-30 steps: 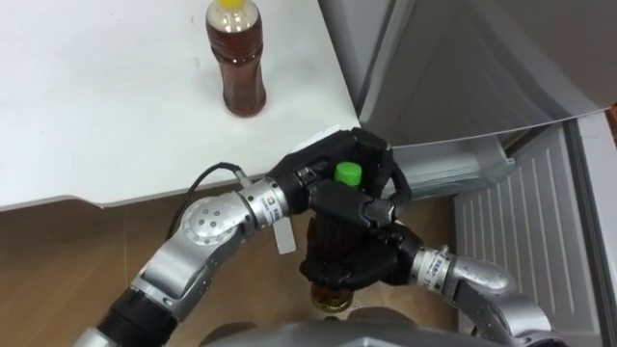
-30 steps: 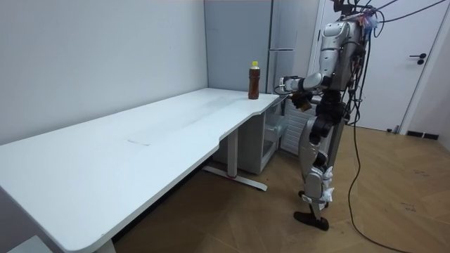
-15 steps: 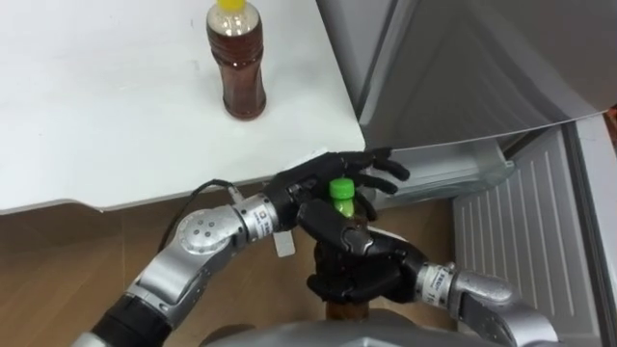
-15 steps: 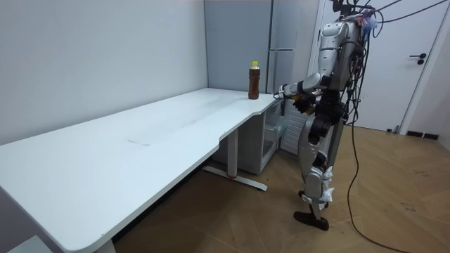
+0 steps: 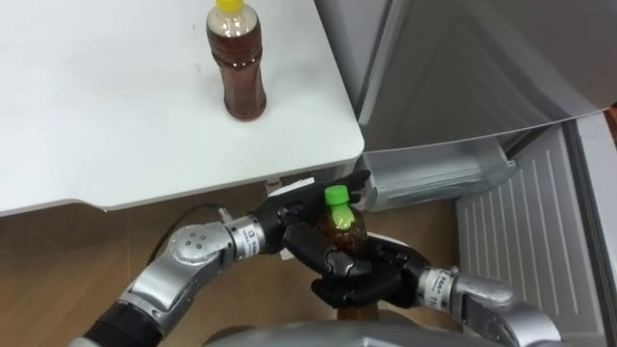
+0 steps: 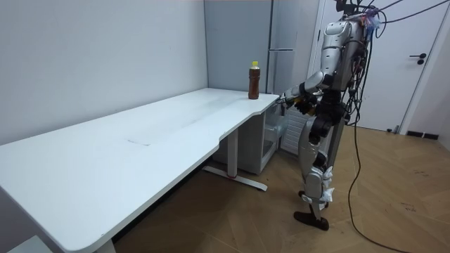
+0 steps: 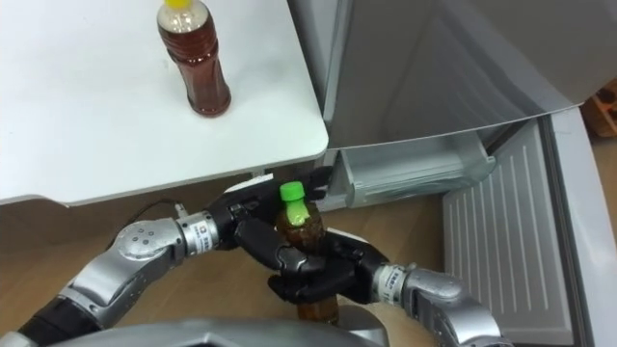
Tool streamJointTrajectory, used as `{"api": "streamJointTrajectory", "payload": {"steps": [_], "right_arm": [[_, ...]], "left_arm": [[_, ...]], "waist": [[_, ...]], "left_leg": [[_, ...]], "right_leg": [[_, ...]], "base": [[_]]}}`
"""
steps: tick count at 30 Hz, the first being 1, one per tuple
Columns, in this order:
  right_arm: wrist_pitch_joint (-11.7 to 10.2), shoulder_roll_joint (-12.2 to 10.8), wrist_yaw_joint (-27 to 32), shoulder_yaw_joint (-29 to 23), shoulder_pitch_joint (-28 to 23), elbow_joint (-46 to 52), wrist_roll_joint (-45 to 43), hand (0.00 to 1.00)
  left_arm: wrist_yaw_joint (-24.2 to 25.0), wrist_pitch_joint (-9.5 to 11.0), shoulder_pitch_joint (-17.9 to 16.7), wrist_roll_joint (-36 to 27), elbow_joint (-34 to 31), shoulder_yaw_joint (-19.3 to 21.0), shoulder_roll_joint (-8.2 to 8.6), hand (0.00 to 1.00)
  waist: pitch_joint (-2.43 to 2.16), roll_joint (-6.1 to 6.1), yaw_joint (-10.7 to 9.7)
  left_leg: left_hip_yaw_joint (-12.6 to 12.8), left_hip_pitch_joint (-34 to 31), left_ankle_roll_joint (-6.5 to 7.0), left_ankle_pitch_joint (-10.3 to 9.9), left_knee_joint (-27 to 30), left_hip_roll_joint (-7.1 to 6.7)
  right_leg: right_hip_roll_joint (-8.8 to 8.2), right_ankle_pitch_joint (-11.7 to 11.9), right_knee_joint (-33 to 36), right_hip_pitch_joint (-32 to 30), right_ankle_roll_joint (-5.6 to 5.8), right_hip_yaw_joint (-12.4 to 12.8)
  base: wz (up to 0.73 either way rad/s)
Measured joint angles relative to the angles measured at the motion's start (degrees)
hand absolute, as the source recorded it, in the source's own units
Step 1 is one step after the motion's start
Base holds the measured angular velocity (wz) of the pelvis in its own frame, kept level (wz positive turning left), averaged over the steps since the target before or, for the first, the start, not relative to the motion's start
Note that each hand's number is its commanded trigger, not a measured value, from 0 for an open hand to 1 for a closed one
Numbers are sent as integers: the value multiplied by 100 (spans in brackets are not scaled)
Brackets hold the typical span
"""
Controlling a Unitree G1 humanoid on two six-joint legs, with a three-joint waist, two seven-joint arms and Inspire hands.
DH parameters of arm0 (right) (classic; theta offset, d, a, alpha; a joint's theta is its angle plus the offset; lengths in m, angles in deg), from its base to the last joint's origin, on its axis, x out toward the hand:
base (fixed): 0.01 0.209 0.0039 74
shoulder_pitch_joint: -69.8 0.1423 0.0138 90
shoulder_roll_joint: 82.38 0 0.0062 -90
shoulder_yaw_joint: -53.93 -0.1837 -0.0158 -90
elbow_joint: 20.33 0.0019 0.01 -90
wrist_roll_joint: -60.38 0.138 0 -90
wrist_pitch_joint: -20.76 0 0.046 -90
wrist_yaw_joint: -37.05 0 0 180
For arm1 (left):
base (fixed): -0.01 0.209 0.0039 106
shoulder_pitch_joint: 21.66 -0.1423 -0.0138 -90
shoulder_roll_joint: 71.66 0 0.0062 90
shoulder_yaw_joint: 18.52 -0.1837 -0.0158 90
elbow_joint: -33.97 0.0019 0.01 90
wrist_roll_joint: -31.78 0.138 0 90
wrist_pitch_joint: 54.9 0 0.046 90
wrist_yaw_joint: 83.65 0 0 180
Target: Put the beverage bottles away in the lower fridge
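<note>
A brown drink bottle with a green cap (image 5: 342, 226) hangs upright below the white table's corner, and my right hand (image 5: 352, 278) is shut on its body from below. My left hand (image 5: 294, 205) lies just left of the bottle's neck with its fingers straight, open and holding nothing. A second brown bottle with a yellow cap (image 5: 236, 60) stands on the white table (image 5: 116, 125) near its right edge. In the room view I stand at the table's far end by the fridge, with both hands (image 6: 299, 102) in front of my waist.
The grey fridge (image 5: 463, 67) stands right of the table. Its lower part is open, with a pale drawer front (image 5: 439, 175) and the ribbed inside of the door (image 5: 525, 241) at the right. Wooden floor lies below.
My left hand has let go of the green-capped bottle's top and straightened its fingers. The bottle stays in my right hand, which has sunk a little toward me.
</note>
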Motion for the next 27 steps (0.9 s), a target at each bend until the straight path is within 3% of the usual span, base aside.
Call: {"api": "streamJointTrajectory", "payload": {"steps": [10,17,22,27], "right_arm": [[35,0,249,1,2,0,-2,100],[51,-1,483,4,-10,-8,37,100],[54,-92,706,1,-2,-129,32,100],[62,-201,932,-6,-39,-240,33,100]], "left_arm": [[83,-42,-75,3,199,13,-11,0],[62,-12,-75,-113,665,45,113,0],[44,15,-88,-138,1093,207,308,0],[-50,80,-122,-303,1864,528,625,0]], "waist": [[2,2,2],[-16,32,-3],[-15,41,17],[-22,94,42]], "left_leg": [[0,5,2,1,-57,-14],[2,-42,3,2,-70,-10],[-5,27,4,3,-76,-10],[1,145,3,2,-113,-2]], "right_leg": [[8,0,-54,5,0,-1],[8,0,-70,-38,0,-8],[-1,-3,-92,28,4,-9],[16,-4,-148,181,7,-10]], "base": [[0],[0],[0],[0]]}}
